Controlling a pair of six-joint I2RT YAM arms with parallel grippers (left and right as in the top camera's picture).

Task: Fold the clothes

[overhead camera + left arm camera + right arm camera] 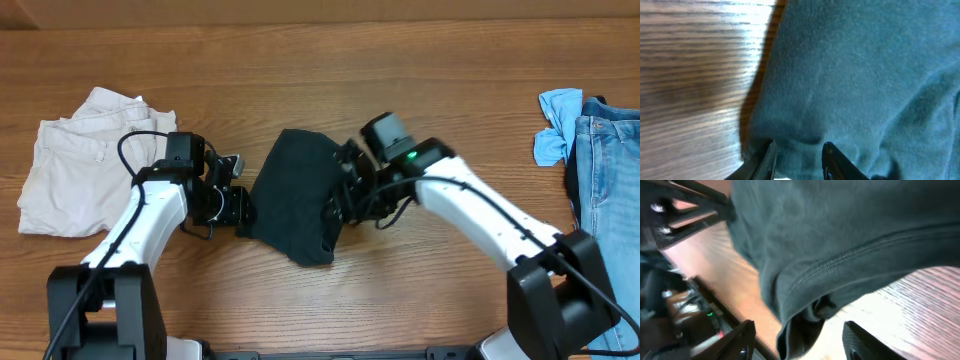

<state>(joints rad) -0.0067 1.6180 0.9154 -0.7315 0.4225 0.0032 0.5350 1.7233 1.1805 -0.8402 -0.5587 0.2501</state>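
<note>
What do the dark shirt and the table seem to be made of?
The dark shirt looks like soft matte knit fabric, probably cotton: fine fuzzy surface, stitched hem. The table looks like wood or veneer, with visible grain and slight sheen.

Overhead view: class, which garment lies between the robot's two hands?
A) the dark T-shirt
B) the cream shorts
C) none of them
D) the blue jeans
A: the dark T-shirt lies bunched between the left hand and the right hand, while the cream shorts lie far to one side and the blue jeans at the opposite edge.
</note>
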